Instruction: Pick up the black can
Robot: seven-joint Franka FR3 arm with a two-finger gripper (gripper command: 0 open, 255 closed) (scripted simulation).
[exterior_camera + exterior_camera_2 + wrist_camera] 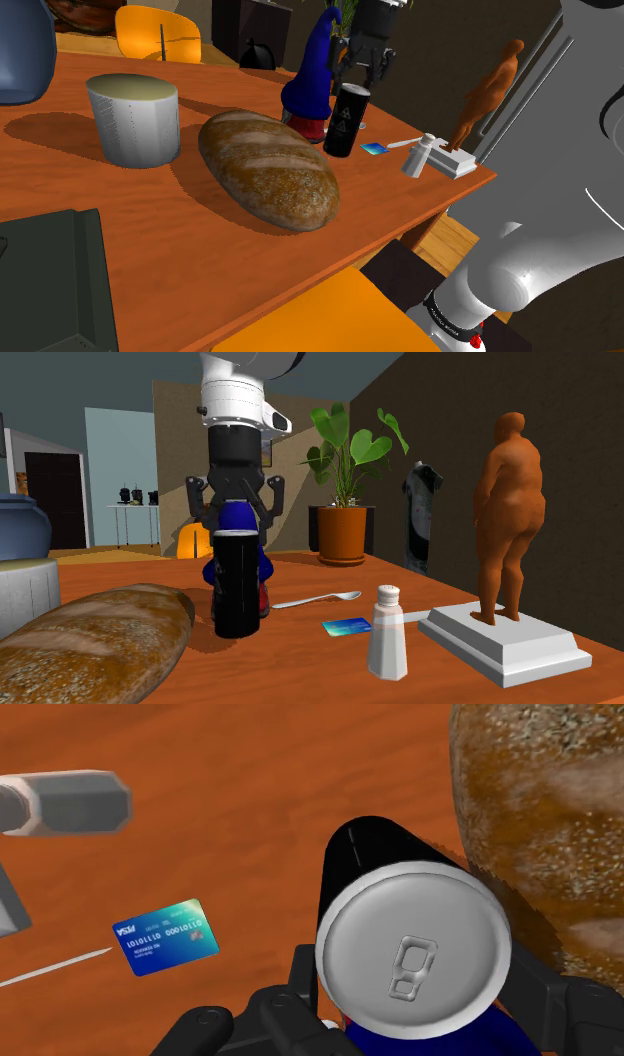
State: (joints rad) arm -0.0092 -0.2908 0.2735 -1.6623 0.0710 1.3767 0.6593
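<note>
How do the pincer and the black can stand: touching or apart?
Apart. In the second exterior view the open pincer hangs over the black can: its fingers stand wider than the can and end above its top.

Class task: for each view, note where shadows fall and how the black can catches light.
Shoulder view: the grey cylinder and bread loaf throw shadows toward that view's left. Second exterior view: the black can looks flatly dark. Wrist view: its pale lid is evenly lit, glare-free.

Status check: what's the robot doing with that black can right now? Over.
Gripper open, hovering just above black can. Can upright on table, not held. Blue gnome and bread loaf crowd it.
</note>
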